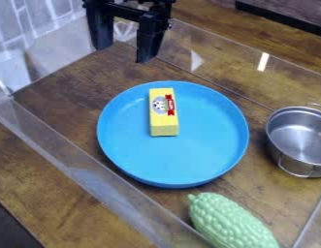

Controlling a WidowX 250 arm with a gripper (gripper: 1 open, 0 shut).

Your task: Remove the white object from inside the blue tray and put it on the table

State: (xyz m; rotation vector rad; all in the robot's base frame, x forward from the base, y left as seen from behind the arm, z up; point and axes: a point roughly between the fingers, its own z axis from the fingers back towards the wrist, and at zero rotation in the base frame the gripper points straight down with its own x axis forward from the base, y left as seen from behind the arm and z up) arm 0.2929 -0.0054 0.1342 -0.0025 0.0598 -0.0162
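Observation:
The white object (pixel 164 109), a small yellow block with a white-and-red label on top, lies flat inside the blue tray (pixel 208 155), left of the tray's middle. The tray is a large round shallow dish resting on the dark wooden table (pixel 72 107). My gripper (pixel 147 44) hangs at the top of the camera view, pointing down, above and behind the tray's far rim. Its black fingers stand open with nothing between them, well apart from the block.
A small steel pot (pixel 299 140) stands right of the tray. A bumpy green gourd (pixel 232 223) lies at the front, just below the tray's rim. Clear plastic walls run along the table's left and back sides.

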